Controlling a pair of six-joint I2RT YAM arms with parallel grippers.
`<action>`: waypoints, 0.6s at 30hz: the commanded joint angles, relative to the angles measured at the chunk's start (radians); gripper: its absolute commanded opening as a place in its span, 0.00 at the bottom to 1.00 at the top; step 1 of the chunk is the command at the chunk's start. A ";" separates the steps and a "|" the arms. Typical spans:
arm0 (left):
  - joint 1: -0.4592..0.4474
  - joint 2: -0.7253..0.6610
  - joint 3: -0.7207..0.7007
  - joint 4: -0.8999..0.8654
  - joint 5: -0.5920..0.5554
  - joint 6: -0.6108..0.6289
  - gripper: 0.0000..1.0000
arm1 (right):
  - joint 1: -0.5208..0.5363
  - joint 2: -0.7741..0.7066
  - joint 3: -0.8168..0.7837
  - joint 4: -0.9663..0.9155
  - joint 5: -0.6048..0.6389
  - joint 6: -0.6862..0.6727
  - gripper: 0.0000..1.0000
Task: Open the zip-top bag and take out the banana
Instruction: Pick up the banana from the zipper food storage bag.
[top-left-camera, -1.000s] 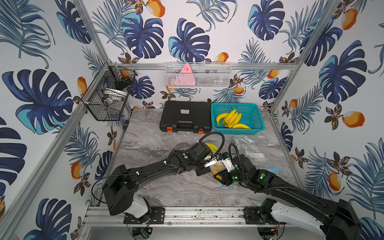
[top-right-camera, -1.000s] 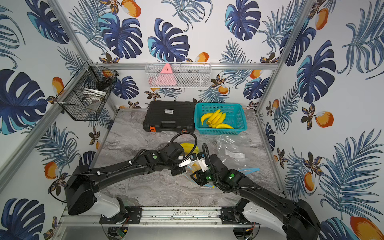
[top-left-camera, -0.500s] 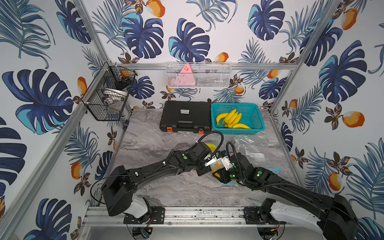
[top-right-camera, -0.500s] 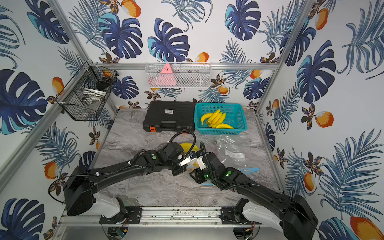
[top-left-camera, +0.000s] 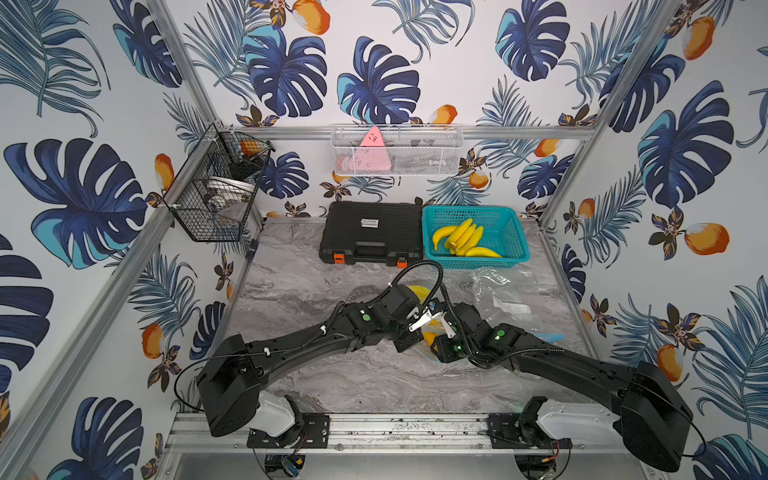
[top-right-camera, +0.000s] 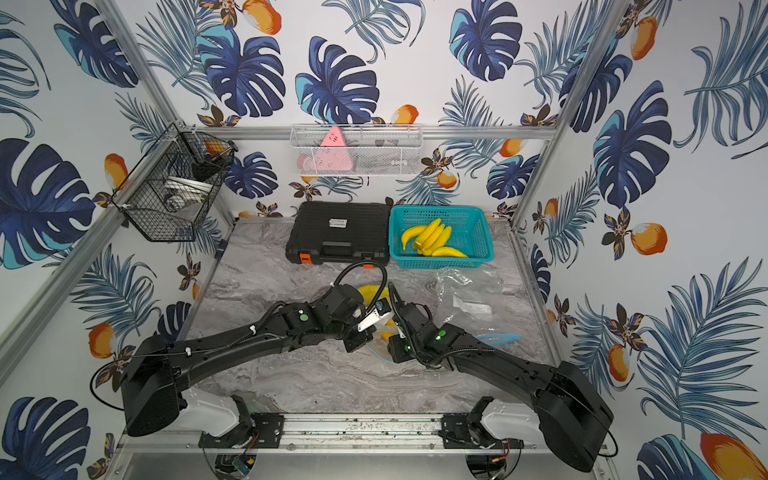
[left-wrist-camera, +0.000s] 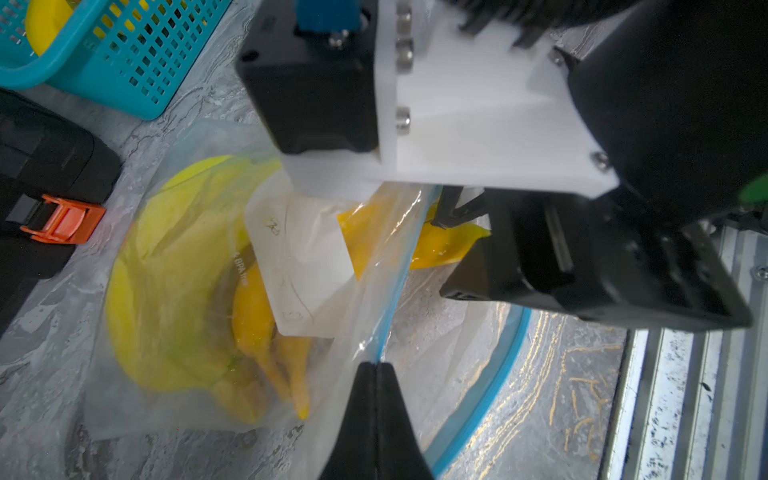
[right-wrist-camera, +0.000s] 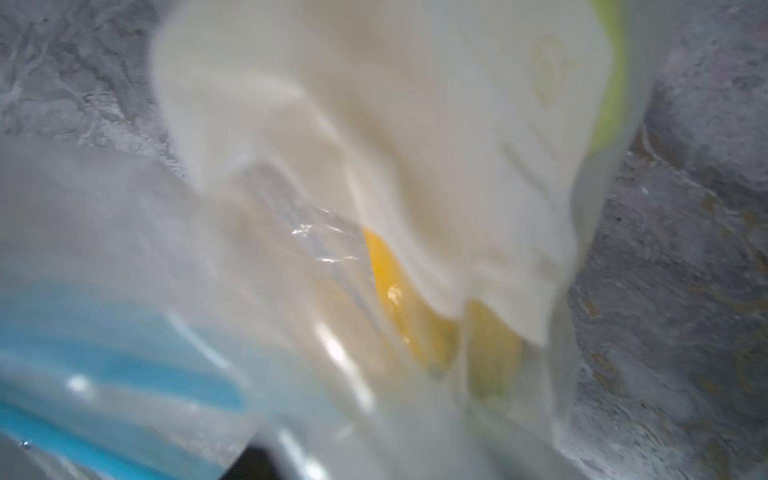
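The clear zip-top bag (left-wrist-camera: 124, 374) lies mid-table with a yellow banana bunch (left-wrist-camera: 257, 324) and a white label inside. My left gripper (left-wrist-camera: 376, 368) is shut on the bag's blue zip edge (left-wrist-camera: 390, 307) and holds one side up. The other blue edge (left-wrist-camera: 490, 374) curves along the table, so the mouth is open. My right gripper (top-left-camera: 436, 338) reaches into that mouth, one fingertip (left-wrist-camera: 451, 210) beside a yellow banana end (left-wrist-camera: 449, 245). Its wrist view is blurred: plastic, label and banana (right-wrist-camera: 399, 299) up close, jaws hidden. In a top view my left gripper (top-left-camera: 413, 343) meets it.
A teal basket (top-left-camera: 515, 232) with several bananas stands at the back right, a black case (top-left-camera: 370, 232) beside it. Another clear bag (top-left-camera: 503, 291) lies to the right. A wire basket (top-left-camera: 216, 199) hangs on the left wall and a white mesh one (top-left-camera: 397, 149) at the back.
My right gripper has pushed a little lower into the bag's mouth. The left gripper has kept its hold and place.
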 joint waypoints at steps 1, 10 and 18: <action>0.001 -0.011 -0.009 0.042 0.031 -0.059 0.00 | 0.001 0.051 0.020 -0.068 0.056 0.047 0.48; 0.000 -0.057 -0.110 0.132 0.038 -0.172 0.00 | 0.001 0.119 0.028 -0.103 0.111 0.118 0.46; -0.012 -0.080 -0.147 0.146 0.005 -0.209 0.00 | 0.006 0.165 0.047 -0.125 0.188 0.156 0.59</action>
